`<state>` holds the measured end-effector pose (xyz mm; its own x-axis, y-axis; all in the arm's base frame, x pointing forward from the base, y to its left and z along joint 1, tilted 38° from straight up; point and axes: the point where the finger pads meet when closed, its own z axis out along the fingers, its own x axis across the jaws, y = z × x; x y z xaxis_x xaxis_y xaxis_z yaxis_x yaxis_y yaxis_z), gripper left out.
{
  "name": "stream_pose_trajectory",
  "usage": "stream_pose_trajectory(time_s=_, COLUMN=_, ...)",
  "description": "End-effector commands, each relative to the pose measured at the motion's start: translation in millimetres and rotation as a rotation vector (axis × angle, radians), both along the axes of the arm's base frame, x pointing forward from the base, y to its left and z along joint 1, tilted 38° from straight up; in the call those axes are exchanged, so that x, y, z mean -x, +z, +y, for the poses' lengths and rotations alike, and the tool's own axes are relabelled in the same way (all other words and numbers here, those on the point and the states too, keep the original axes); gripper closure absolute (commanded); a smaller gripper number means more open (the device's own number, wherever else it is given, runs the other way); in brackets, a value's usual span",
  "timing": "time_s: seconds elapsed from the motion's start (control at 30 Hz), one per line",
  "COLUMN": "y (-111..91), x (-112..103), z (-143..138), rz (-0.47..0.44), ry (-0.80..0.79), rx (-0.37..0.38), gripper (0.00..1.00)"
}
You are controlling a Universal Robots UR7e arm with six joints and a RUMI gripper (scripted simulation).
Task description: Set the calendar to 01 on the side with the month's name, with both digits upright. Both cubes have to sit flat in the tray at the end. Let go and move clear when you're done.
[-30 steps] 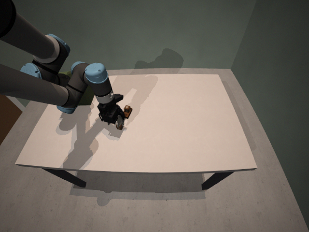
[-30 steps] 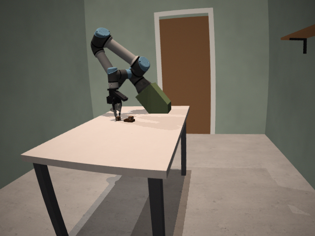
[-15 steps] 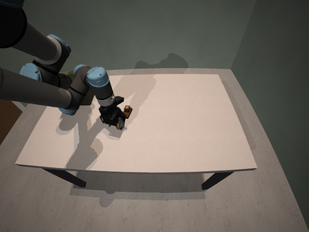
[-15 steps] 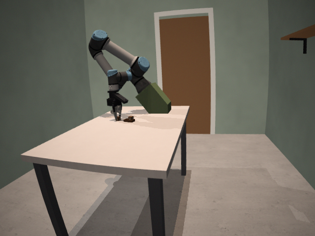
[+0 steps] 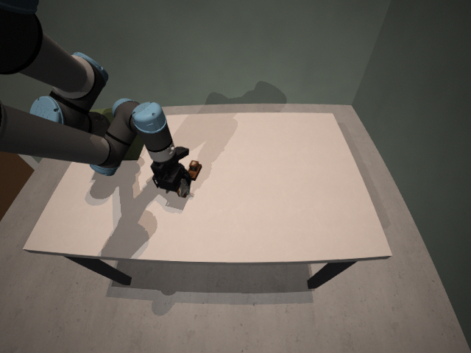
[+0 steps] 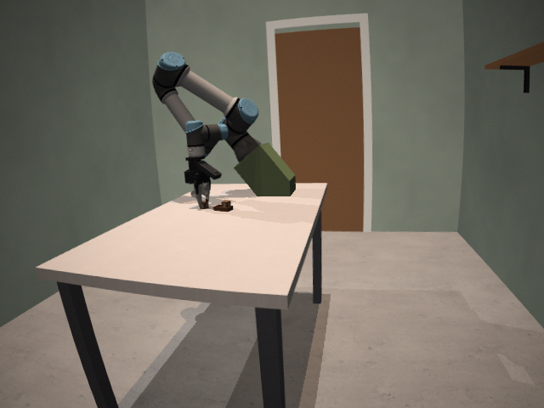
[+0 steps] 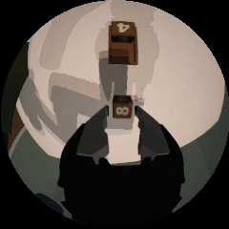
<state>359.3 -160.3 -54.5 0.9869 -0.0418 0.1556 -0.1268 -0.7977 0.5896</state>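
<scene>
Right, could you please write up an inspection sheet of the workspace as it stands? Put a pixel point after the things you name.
Surface: pale tabletop [image 5: 266,182] [image 6: 211,246], crossed by arm shadows.
Calendar tray [image 5: 195,175] [image 6: 223,208] [image 7: 122,53]: on the tabletop, one cube compartment unfilled.
Cube in tray [image 5: 194,165] [image 6: 226,203] [image 7: 123,29]: "4" on its upper face.
Loose cube [image 6: 204,204] [image 7: 122,110]: outside the tray, "8" on its upper face.
Gripper [image 5: 184,191] [image 6: 202,205] [image 7: 121,106]: fingers partly open around the loose cube; contact unclear.
Clutter: nothing seen.
Cables: nothing seen.
Surroundings: green walls, brown door [image 6: 320,132], wall shelf [image 6: 518,57], concrete-look floor [image 6: 395,272].
</scene>
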Motion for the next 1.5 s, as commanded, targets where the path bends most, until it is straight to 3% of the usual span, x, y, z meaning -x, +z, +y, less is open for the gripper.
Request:
stream_pose_trajectory(time_s=0.0, y=0.3, x=-0.2, z=0.1, rz=-0.001, ry=0.000, rx=0.000, gripper=0.72)
stream_pose_trajectory(time_s=0.63, y=0.3, x=-0.2, z=0.1, rz=-0.001, ry=0.000, rx=0.000, gripper=0.72)
stream_pose_trajectory(time_s=0.67, y=0.3, x=-0.2, z=0.1, rz=-0.001, ry=0.000, rx=0.000, gripper=0.90)
stream_pose_trajectory(time_s=1.47, y=0.3, x=-0.2, z=0.1, rz=-0.001, ry=0.000, rx=0.000, gripper=0.90)
